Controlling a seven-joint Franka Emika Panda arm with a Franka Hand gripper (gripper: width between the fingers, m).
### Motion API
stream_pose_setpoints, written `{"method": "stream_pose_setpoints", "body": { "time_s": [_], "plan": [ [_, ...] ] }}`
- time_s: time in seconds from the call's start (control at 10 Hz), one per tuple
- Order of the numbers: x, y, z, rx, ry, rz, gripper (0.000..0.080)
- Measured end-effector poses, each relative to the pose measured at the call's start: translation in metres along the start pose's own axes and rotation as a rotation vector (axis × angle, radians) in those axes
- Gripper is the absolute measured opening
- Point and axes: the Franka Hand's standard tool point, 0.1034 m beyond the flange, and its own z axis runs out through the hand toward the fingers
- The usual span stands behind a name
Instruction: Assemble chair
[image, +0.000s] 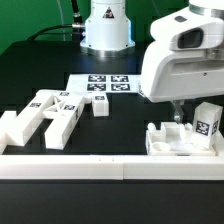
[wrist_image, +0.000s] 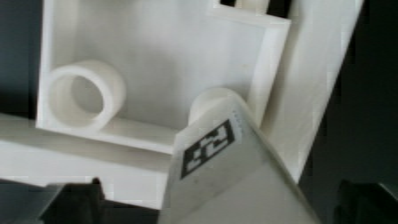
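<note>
The chair's white seat slab (image: 170, 140) lies at the exterior view's right. A tagged white chair piece (image: 207, 122) stands upright on it. My gripper (image: 178, 116) hangs low over the slab, beside that piece. In the wrist view the slab (wrist_image: 160, 60) shows a square recess with a round ring (wrist_image: 80, 95). The tagged piece (wrist_image: 217, 150) rises between my dark fingertips (wrist_image: 75, 205), with a gap showing on each side. My gripper (wrist_image: 217, 208) is open and straddles the piece. Several loose chair pieces (image: 50, 112) lie at the exterior view's left.
The marker board (image: 105, 84) lies at the middle back, in front of the arm's base (image: 105, 30). A long white border rail (image: 100, 166) runs along the front. A small tagged block (image: 100, 106) sits apart from the loose pieces.
</note>
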Motion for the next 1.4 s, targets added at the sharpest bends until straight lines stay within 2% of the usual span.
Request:
{"method": "stream_pose_setpoints", "body": {
  "time_s": [0.4,0.5,0.7,0.8,0.9,1.1,1.4],
  "plan": [
    [0.0000,-0.0002,0.0001,-0.004,-0.001,-0.295,0.0649],
    [-0.0001,-0.0002,0.0002,-0.003,-0.001,-0.298,0.0649],
    [-0.0002,0.0002,0.0005,-0.003,-0.002,-0.297,0.0391],
    [-0.0003,0.0001,0.0006,-0.003,-0.002,-0.292,0.0391],
    [-0.0003,0.0001,0.0008,-0.002,-0.002,-0.269,0.0289],
    [-0.0004,-0.0002,0.0010,0.000,-0.002,-0.222,0.0289],
    [-0.0008,-0.0015,0.0015,0.003,-0.003,0.063,0.0289]
  ]
}}
